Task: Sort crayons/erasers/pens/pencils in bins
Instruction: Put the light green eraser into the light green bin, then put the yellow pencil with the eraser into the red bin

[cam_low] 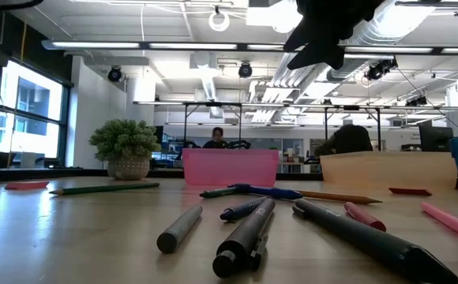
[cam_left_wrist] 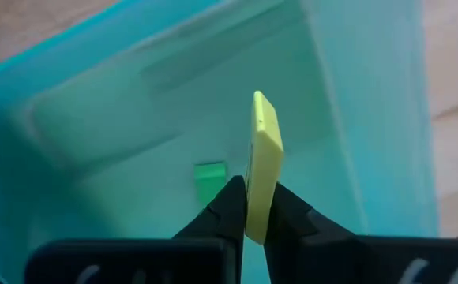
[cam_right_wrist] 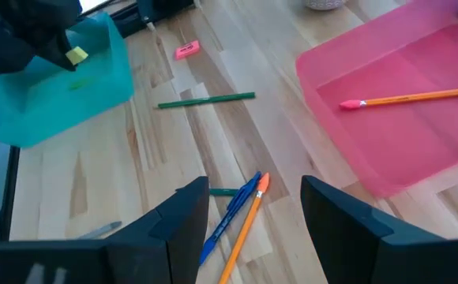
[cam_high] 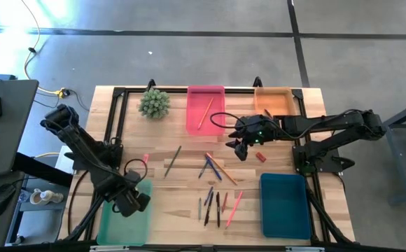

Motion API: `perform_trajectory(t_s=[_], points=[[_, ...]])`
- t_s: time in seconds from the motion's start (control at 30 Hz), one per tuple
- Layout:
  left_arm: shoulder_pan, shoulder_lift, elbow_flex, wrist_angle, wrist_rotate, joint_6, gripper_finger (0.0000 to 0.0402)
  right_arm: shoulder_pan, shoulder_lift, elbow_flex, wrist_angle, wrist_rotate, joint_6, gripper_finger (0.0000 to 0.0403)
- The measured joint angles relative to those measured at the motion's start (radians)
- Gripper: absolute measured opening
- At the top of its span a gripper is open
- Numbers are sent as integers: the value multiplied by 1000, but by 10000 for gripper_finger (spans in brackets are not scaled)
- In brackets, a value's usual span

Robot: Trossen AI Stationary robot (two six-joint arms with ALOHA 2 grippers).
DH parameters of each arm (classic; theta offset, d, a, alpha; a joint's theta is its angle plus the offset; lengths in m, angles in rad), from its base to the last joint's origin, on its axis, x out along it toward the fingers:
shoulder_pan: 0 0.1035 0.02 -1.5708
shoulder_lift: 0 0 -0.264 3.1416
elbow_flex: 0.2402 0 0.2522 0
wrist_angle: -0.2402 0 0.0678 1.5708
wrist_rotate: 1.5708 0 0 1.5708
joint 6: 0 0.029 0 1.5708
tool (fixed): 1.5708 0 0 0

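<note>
My left gripper (cam_high: 131,198) hangs over the light green bin (cam_high: 122,222) at the table's near left, shut on a yellow-green eraser (cam_left_wrist: 262,158). A small green eraser (cam_left_wrist: 209,180) lies on that bin's floor. My right gripper (cam_high: 241,148) is open and holds nothing. It hovers above the table just near the pink bin (cam_high: 205,112), over a blue pen (cam_right_wrist: 230,213) and an orange pencil (cam_right_wrist: 245,225). One orange pencil (cam_right_wrist: 418,99) lies inside the pink bin. A dark green pencil (cam_high: 173,161) and a pink eraser (cam_high: 145,158) lie on the wood. My left gripper pinches the yellow-green eraser by its upper end, one finger (cam_left_wrist: 225,209) on each flat face. The eraser stands on edge, sticking out beyond the fingertips, lifted clear above the green bin's floor.
The orange bin (cam_high: 273,101) sits at the far right, the teal-blue bin (cam_high: 285,203) at the near right. A red eraser (cam_high: 260,157) lies right of my right gripper. Several pens and pencils (cam_high: 217,206) are scattered mid-table. A potted plant (cam_high: 154,103) stands at the far left.
</note>
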Motion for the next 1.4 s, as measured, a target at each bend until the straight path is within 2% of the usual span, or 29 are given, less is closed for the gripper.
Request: perform_trajectory(t_s=[0.4,0.73,0.83,1.1,1.27,1.4], points=[[1,0,-11,21,46,-4,68,0,1,0,-59,0,0,194],[4,0,-11,18,48,-7,161,1,1,0,-63,-3,-25,194],[9,-10,-3,18,45,11,175,3,1,0,-63,-4,-61,194],[51,-119,56,10,-198,171,169,32,20,51,-108,28,-53,194],[152,-224,56,-26,-346,356,168,27,85,145,-231,41,-12,194],[259,-299,56,-44,-414,534,168,28,159,222,-372,41,67,194]])
